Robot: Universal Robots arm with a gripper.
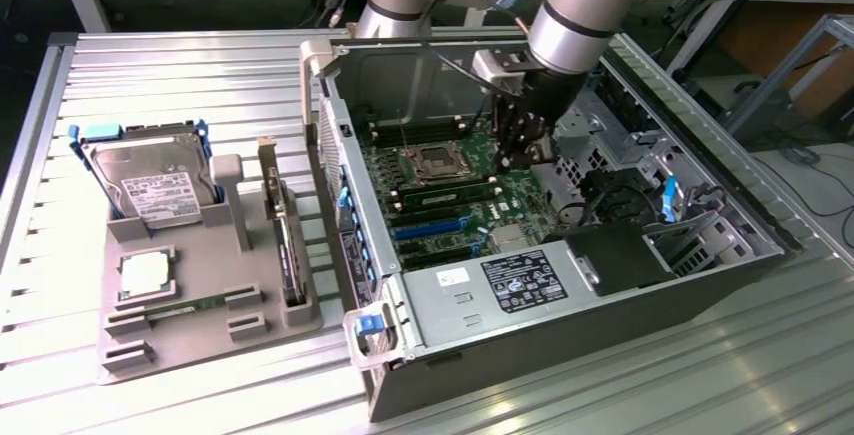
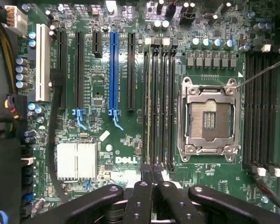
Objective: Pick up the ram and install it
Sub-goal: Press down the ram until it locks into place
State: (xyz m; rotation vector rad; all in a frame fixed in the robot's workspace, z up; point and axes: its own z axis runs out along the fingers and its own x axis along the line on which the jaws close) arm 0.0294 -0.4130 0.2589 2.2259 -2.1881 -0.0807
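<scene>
While the claw (image 2: 152, 170) hangs shut, ram (image 2: 148, 107) (slotted) near its tips.

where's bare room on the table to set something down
Bare slatted table in front of the gray holder tray and behind the hard drive; a strip in front of the computer case. Crowded inside it: the shut gripper hangs over the motherboard.

Motherboard (image 2: 130, 140) green, white DELL print. One long slot (image 2: 114, 70) blue, its neighbours black, one slot (image 2: 43, 63) white. Heatsink (image 2: 76, 161) silver, finned stripes. CPU socket (image 2: 207, 116) silver frame, dark centre. Ram (image 1: 447, 188) green with dark chips. Gripper (image 2: 154, 173) black. Arm (image 1: 587, 5) silver-grey, black band. Case (image 1: 441, 375) dark grey, black label with white text. Tray (image 1: 200, 335) grey. Hard drive (image 1: 154, 170) silver, white label, blue bracket. Table (image 1: 160, 65) ribbed bare metal.
</scene>
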